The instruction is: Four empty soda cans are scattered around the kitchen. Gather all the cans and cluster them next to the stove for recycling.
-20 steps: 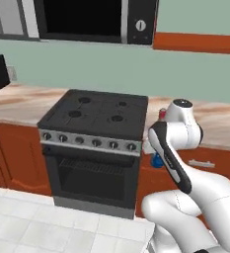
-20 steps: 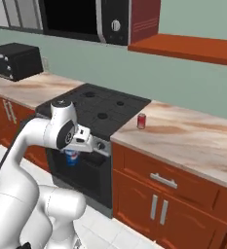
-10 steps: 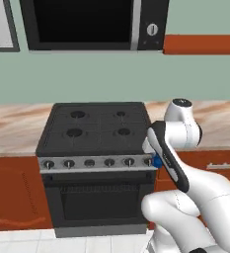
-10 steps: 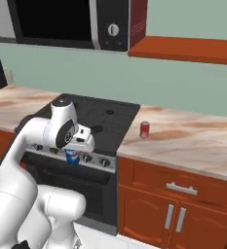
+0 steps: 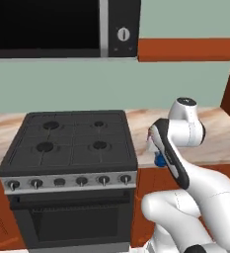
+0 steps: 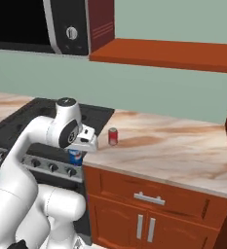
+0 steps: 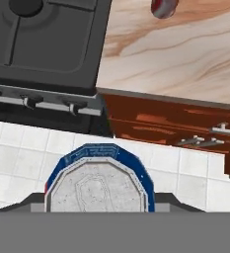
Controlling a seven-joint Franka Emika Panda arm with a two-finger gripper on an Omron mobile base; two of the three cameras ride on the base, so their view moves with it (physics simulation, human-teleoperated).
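So the jaws are clamped on a blue can [image 6: 75,156], held upright out past the bench's [image 6: 183,155] front edge. The drop spot is up and inward, beside the red can [image 6: 113,136] by the stove [image 6: 22,127].

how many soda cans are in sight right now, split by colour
blue soda can with a silver top, held in the gripper: 1
red soda can standing on the beige marbled counter right of the black stove: 1
total: 2
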